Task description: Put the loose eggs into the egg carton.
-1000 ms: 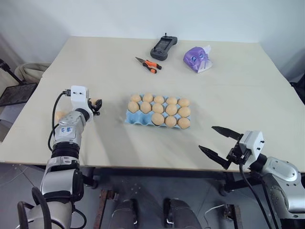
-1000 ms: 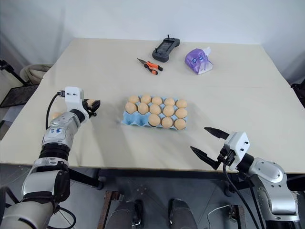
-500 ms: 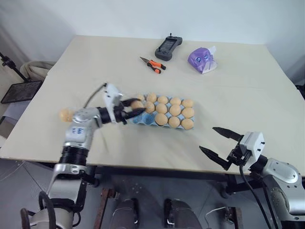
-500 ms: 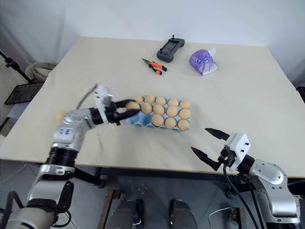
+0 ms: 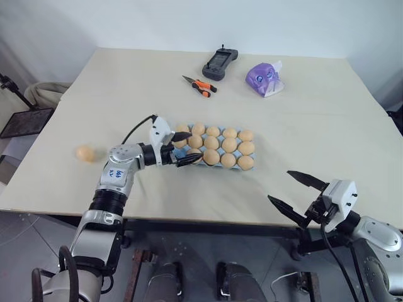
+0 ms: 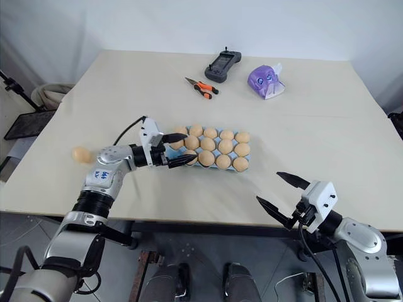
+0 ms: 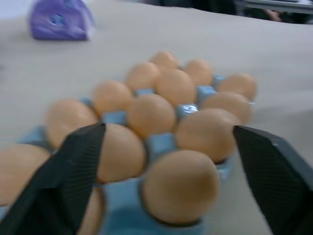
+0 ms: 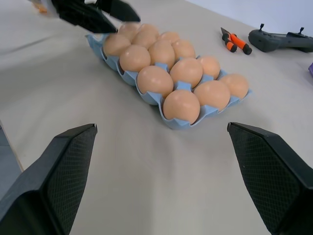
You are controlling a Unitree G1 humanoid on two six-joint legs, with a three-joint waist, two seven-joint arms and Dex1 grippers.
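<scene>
The light blue egg carton [image 8: 172, 124] sits mid-table with several tan-orange eggs [image 5: 211, 156] in its cups. My left gripper [image 5: 182, 151] is level at the carton's left end, open, its fingers [image 7: 73, 166] spread to either side of the nearest eggs [image 7: 178, 185], which rest in their cups. One loose egg [image 5: 85, 153] lies on the table far to the left of that arm. My right gripper [image 5: 294, 194] hangs open with nothing in it over the table near its front edge at the right, well away from the carton.
At the back of the table lie orange-handled pliers [image 5: 200, 85], a black handheld controller [image 5: 217, 61] and a purple pouch [image 5: 263, 77]. Bare tabletop [image 5: 315, 126] surrounds the carton. The front edge runs close to my right gripper.
My left gripper swung right from the table's left side to the carton, carrying an egg, then opened; the egg now sits among those in the carton. The right arm stayed put.
</scene>
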